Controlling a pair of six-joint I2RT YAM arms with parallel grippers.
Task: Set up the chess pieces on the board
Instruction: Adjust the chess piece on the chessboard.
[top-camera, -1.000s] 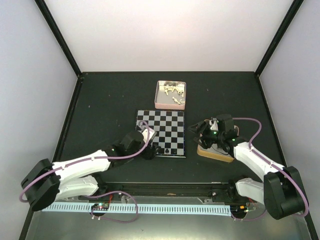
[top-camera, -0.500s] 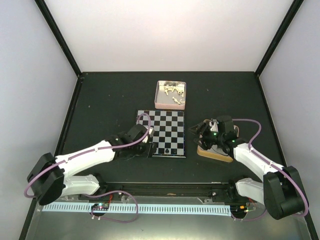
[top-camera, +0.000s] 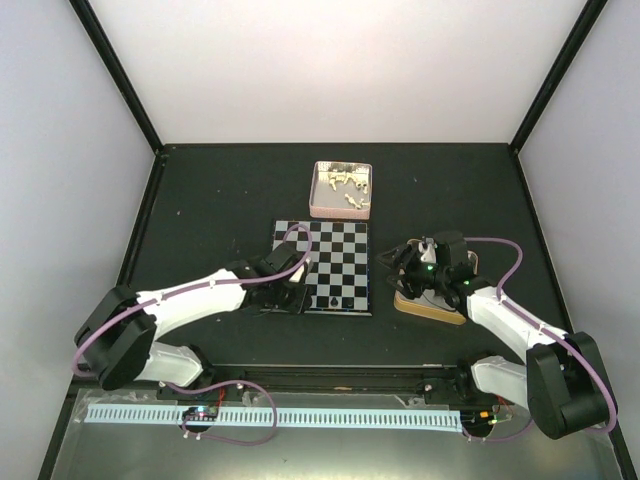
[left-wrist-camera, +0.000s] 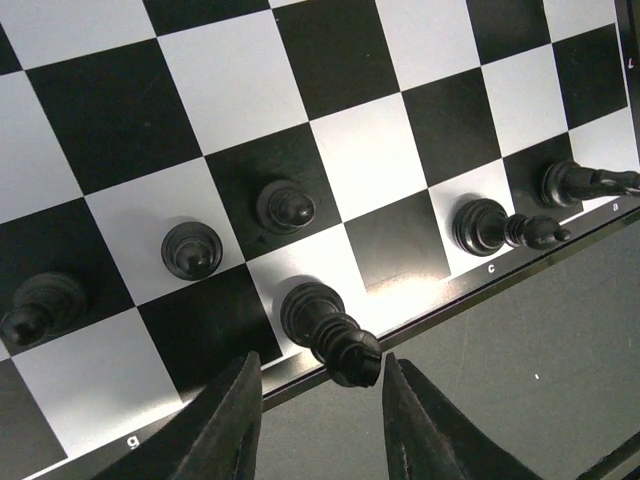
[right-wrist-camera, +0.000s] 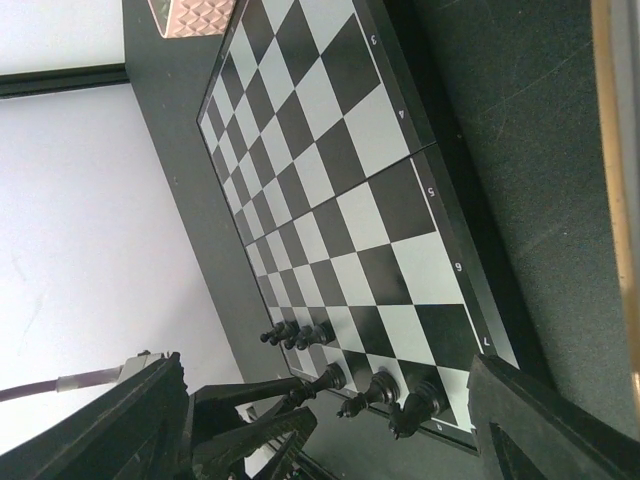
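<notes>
**Left arm.** The left arm (top-camera: 190, 305) reaches to the middle of the board's near edge. In the wrist view the left fingers (left-wrist-camera: 235, 420) stand parted, one on each side of the head of a black piece (left-wrist-camera: 330, 325). That piece stands on a pale square in the board's edge row. I see clear space between the head and the left-hand finger. The right-hand finger is very near the head, and I cannot tell whether it touches. The fingers have not clenched on the piece.

**Board.** It lies flat near the middle of the table (top-camera: 220, 200). Five other black pieces (left-wrist-camera: 190, 250) stand upright near that edge, two in the edge row and three in the row behind. The rest of the squares in view are bare.

**White pieces.** The white pieces (top-camera: 345, 183) lie jumbled in a pink tin (top-camera: 338, 212). The tin sits just beyond the board's far edge, apart from it.

**Right arm.** The right arm (top-camera: 500, 310) hangs just to the right of the board, above a tan tray (top-camera: 435, 310). The right fingers (right-wrist-camera: 540, 430) are spread wide and hold nothing. Their camera looks across the board toward the black pieces.
</notes>
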